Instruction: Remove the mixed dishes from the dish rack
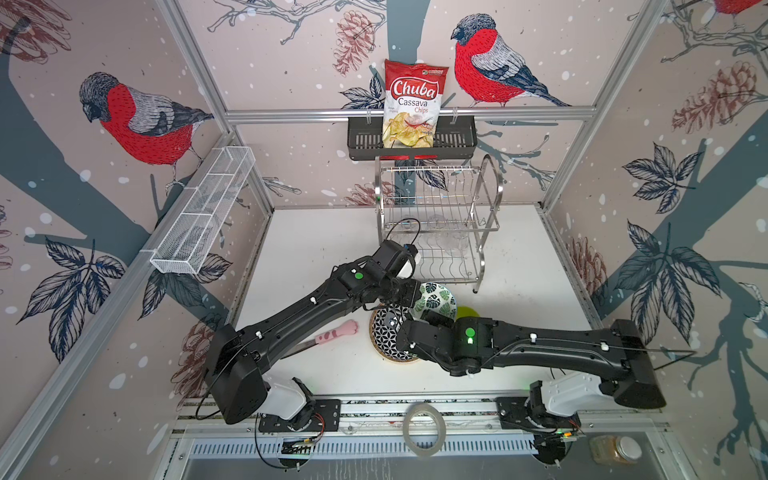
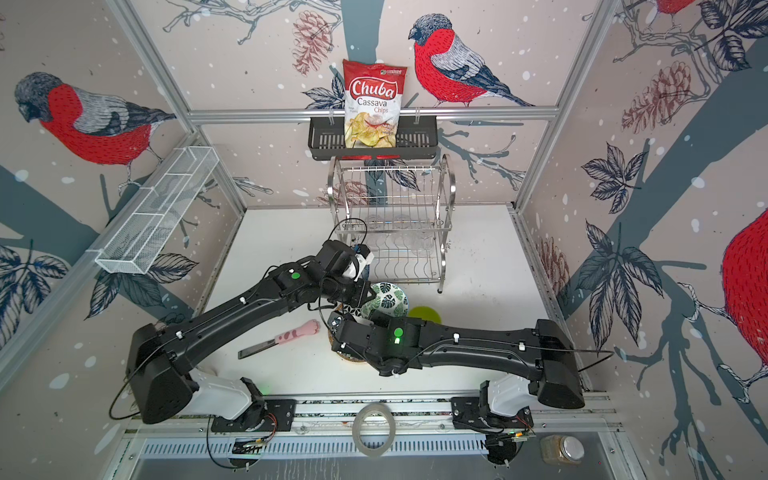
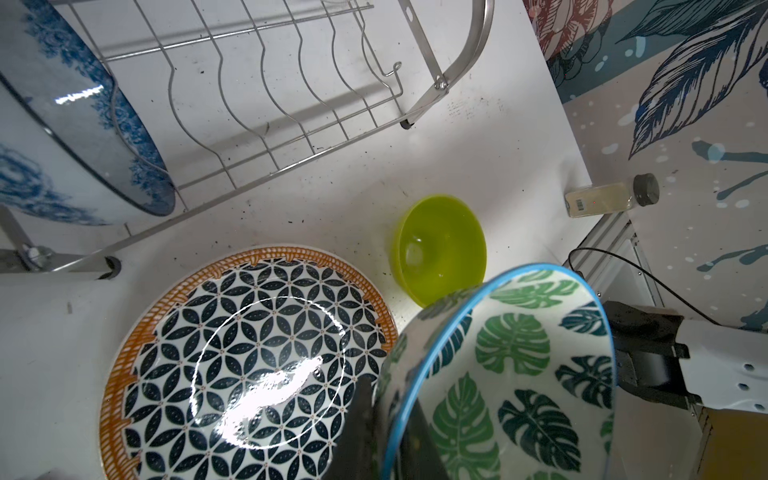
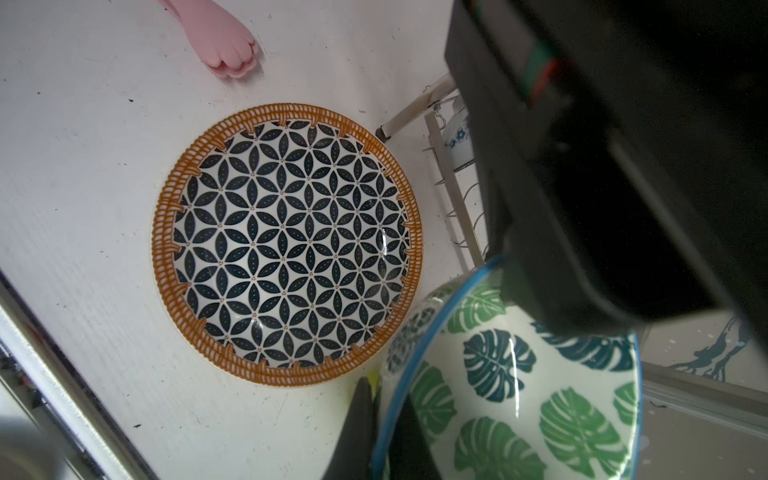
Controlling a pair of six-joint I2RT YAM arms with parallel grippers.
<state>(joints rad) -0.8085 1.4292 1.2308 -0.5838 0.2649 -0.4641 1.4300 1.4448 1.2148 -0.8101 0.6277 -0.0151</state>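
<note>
Left wrist view: left gripper (image 3: 386, 432) clamps the green-leaf bowl (image 3: 511, 374) by its rim — right gripper (image 4: 382, 432) pinches it too, seemingly a handover — above the geometric plate (image 3: 249, 353), outside the dish rack (image 3: 461, 58).

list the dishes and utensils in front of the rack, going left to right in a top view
pink cat-paw utensil → black-and-white geometric plate → green-leaf bowl → lime bowl
</note>
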